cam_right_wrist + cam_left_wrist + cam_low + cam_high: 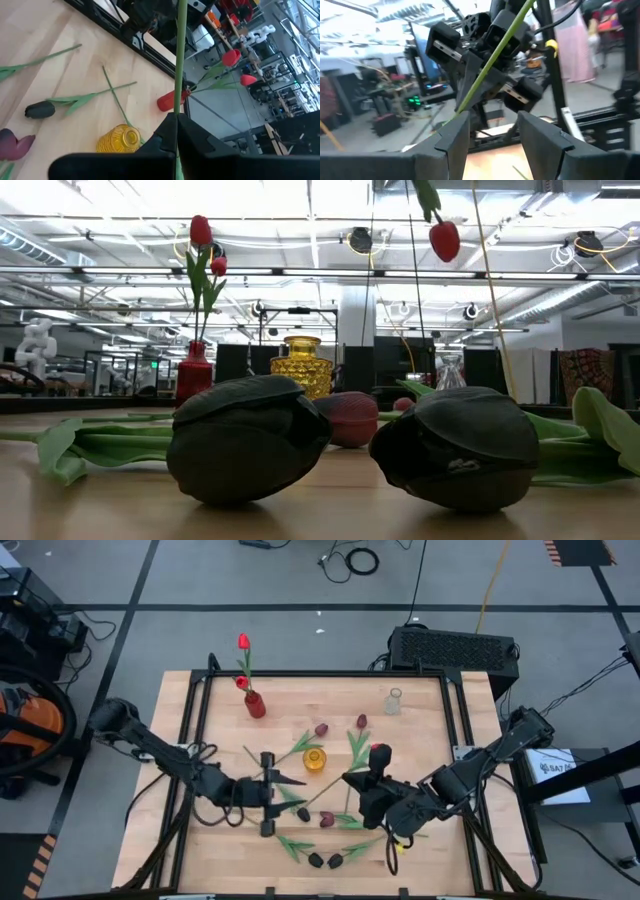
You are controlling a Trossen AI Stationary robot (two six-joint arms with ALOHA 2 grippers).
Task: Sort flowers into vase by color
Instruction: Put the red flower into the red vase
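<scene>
A red tulip (380, 750) is clamped by its green stem (179, 60) in the closed fingers of the right end effector (176, 125), which is over the middle of the surface (420, 730), right of the yellow vase (314, 759). In the low view the tulip's head hangs high above the surface. The left end effector (272, 793) is just left of centre, its fingers (452, 135) spread with nothing between them. Two more red tulips stand in the red vase (255, 705) at the far left; a clear vase (393, 702) stands at the far right. Maroon tulips (321, 729) lie around the yellow vase, and black tulips (325, 861) (two heads, close together) lie by the near edge. No writing is readable. The far middle and the near left corner of the surface are bare.
</scene>
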